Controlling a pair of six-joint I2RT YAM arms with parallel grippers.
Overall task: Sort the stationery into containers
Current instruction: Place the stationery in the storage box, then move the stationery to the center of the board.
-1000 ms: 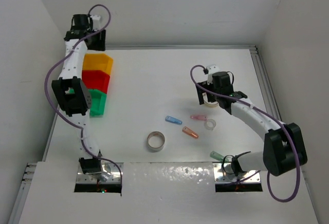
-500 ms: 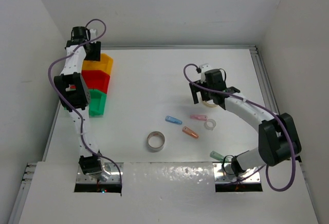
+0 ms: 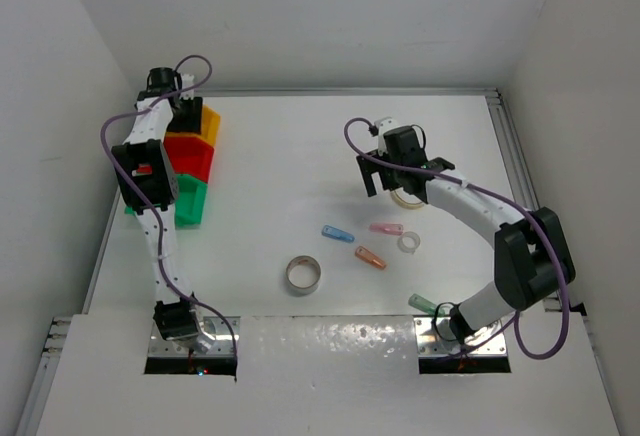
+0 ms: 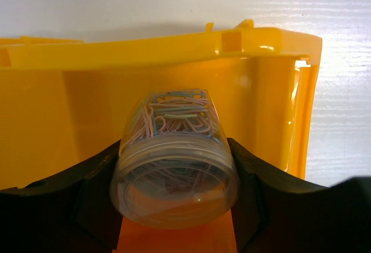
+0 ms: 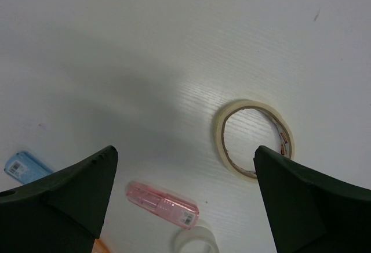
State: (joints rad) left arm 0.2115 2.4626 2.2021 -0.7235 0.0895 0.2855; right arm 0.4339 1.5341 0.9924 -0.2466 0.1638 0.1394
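My left gripper (image 3: 184, 109) is shut on a tiny clear round pot (image 4: 174, 160) filled with coloured paper clips, and holds it inside the yellow-orange bin (image 4: 272, 108). The red bin (image 3: 195, 156) adjoins the yellow-orange bin, and the green bin (image 3: 192, 204) adjoins the red bin. My right gripper (image 3: 386, 182) is open and empty above the table; in the right wrist view (image 5: 184, 148) a beige tape ring (image 5: 253, 138) lies under its right finger. A pink capsule (image 5: 162, 205), a blue capsule (image 5: 23, 167), an orange capsule (image 3: 371, 258), a clear tape ring (image 3: 408, 243) and a grey tape ring (image 3: 304, 274) lie on the table.
A green capsule-shaped piece (image 3: 422, 303) lies by the right arm's base. White walls enclose the table on the left, back and right. The bins stand against the left edge.
My left gripper has moved with the pot down over the yellow-orange bin. My right gripper has moved left and toward the back.
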